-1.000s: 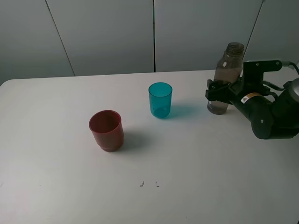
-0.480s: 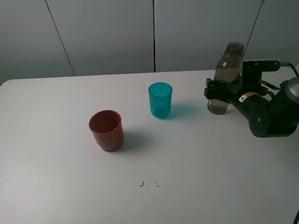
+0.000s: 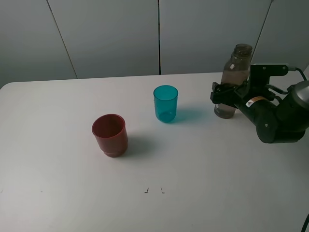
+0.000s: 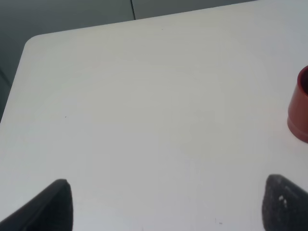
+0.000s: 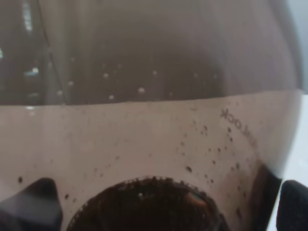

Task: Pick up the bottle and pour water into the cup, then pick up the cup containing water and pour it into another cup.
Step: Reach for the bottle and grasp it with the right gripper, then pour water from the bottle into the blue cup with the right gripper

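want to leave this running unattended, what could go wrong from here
1. The tall slim smoky translucent plastic bottle is capless and holds liquid. The right gripper straddles its lower body with jaws open, so a nudge before closing might tip it and spill.
2. The small translucent teal plastic tumbler is narrow, so the pour may miss it or knock it over.

My right gripper [image 3: 223,95] is at the low part of the bottle [image 3: 236,67], with its jaws wide. The bottle stands up straight at the far right of the white table [image 3: 58,159]. It has no cap. The blue cup [image 3: 165,103] stands near the bottle, to its left. The red cup [image 3: 110,135] stands further left and closer to the front. Both cups are upright and apart.
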Robot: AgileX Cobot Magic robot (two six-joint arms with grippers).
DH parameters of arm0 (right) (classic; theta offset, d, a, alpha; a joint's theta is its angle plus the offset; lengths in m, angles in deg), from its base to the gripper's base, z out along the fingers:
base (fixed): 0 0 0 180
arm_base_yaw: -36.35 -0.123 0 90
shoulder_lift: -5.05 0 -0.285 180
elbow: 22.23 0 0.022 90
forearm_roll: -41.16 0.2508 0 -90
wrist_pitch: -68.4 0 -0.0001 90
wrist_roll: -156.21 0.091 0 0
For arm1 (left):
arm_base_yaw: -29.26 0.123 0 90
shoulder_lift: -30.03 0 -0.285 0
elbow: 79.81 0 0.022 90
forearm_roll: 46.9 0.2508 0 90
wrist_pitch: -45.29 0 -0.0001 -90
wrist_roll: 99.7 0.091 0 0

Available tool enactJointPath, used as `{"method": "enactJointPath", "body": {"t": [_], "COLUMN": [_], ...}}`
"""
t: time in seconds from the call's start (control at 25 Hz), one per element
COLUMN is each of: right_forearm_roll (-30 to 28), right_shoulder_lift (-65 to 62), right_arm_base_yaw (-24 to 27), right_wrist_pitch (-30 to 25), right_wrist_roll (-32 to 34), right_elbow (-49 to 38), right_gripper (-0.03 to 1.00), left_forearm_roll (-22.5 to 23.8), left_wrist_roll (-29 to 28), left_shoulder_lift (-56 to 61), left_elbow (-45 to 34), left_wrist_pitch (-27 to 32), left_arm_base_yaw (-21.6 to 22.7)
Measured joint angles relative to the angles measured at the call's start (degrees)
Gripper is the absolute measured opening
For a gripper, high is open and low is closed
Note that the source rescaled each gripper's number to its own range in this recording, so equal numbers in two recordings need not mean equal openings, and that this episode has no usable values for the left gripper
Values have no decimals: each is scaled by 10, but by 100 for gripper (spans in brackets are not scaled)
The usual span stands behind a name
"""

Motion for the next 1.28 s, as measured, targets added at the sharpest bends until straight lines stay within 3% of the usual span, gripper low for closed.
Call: {"method": "enactJointPath", "body": {"t": [0.08,0.12,0.16,0.28,1.12,1.28], "right_forearm_roll": [0,0,0,-2,-20,-36], "right_shoulder_lift": [0,0,0,0,0,-17], "right_arm_base_yaw": [0,0,0,0,0,0], "right_wrist_pitch": [5,7,9,11,11,-14], "right_wrist_roll": [0,0,0,-1,-2,-3], "right_elbow": [0,0,0,0,1,1], "right_gripper": [99,93,75,0,2,2], "left_forearm_roll": [0,0,0,0,0,0], "left_wrist_roll": [0,0,0,0,0,0], "left_shoulder_lift": [0,0,0,0,0,0], "left_elbow": [0,0,0,0,0,0], "left_wrist_pitch": [0,0,0,0,0,0], "left_arm_base_yaw": [0,0,0,0,0,0]}}
